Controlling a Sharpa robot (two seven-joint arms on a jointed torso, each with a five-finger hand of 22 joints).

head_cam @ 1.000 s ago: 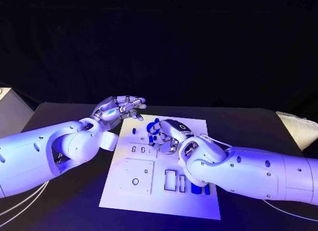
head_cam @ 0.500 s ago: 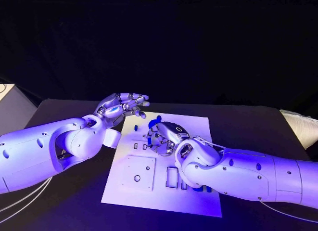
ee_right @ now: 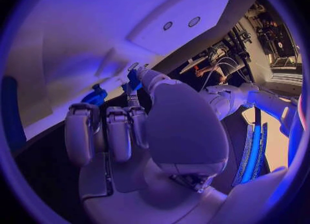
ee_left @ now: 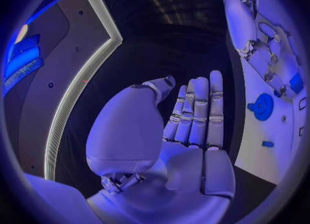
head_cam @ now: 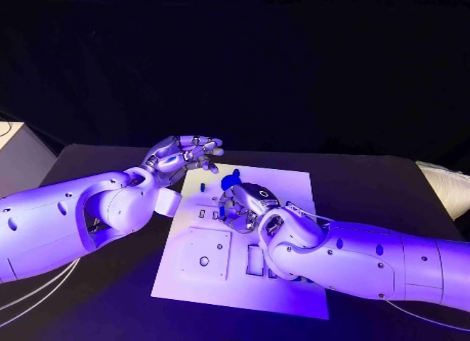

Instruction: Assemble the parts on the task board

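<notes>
Right hand [head_cam: 245, 207] over task board [head_cam: 286, 185] — pinching small blue part [ee_right: 134, 78].
Lower squarely into its slot; left hand [head_cam: 183, 153] open, clear.

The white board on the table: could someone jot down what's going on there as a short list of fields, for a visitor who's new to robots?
Board: white task board lying flat on the black table
Left robot hand: raised beside the board's far corner, fingers apart, holding nothing
Right robot hand: down over the board's middle, fingers curled; whether it holds a part cannot be told
Part: round blue part on the board, near the right robot hand
</notes>
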